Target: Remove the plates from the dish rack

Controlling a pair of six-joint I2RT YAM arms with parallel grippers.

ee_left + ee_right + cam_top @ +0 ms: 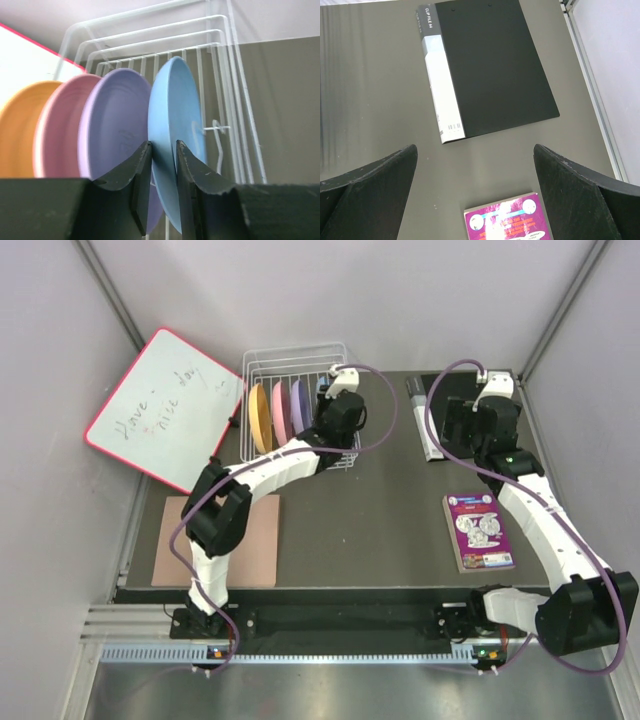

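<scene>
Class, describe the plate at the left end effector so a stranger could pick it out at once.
Find the dish rack at the far edge of the table, beside the whiteboard. Four plates stand on edge in it; take the end one farthest from the whiteboard. It is the light blue plate, next to the purple plate, its rim between the fingers of the left end effector.

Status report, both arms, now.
Left gripper shut on light blue plate rim. Purple plate, pink plate, orange-yellow plate beside it, all upright in dish rack. Right gripper open, empty, above table. Nothing blocking upward lift, apparently.
</scene>
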